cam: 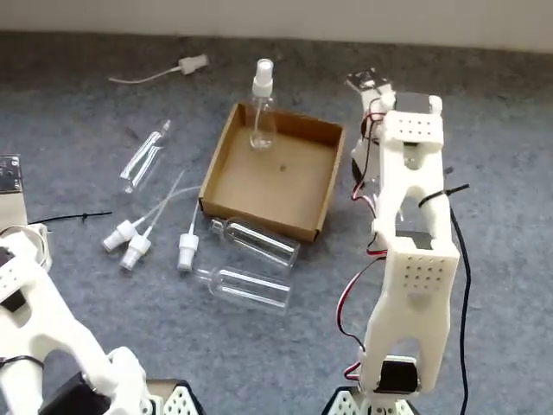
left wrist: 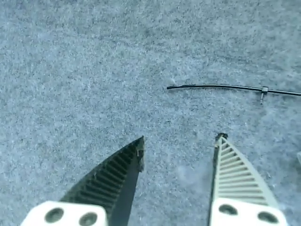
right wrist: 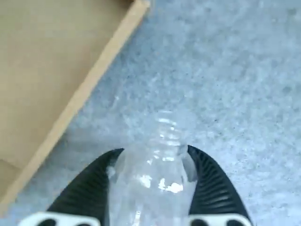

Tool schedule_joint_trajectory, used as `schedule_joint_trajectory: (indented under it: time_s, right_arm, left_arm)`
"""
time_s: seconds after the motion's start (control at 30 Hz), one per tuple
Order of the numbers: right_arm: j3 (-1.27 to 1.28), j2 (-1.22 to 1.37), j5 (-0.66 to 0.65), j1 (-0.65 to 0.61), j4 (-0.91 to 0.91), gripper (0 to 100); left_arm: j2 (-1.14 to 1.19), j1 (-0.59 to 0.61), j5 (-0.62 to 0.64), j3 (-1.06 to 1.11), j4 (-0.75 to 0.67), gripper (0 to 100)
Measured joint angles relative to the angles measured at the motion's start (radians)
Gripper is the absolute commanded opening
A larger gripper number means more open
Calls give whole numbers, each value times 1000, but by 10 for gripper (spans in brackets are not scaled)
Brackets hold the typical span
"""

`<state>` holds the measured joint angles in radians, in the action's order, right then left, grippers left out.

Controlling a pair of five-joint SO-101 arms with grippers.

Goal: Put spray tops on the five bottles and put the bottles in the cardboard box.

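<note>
— Log entry: what setting are you running in?
— You sit at a robot test bench, a lab or maker room; you cannot tell which.
— Evidence?
— Your two white plastic arms (cam: 413, 259) with exposed red wires (cam: 340, 313), grey carpet-like cover (cam: 484, 86) over the table, stray black cable tie (left wrist: 225, 86), plain pale wall (cam: 259, 15) behind.
</note>
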<state>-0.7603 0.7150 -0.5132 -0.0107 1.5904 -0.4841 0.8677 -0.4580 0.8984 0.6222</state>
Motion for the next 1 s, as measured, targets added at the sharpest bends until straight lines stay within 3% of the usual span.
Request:
schedule_joint_trajectory:
  time_s: [0.13,0.33,1.0]
  right_arm:
    - [-20,0,-101,0,51,85]
    - [120,2,-115,2,-12,241]
    - [195,2,-107,0,-78,241]
  left_arm:
    - [0,0,0,0,0,225]
    - [0,0,0,0,0,225]
    - [0,0,0,0,0,225]
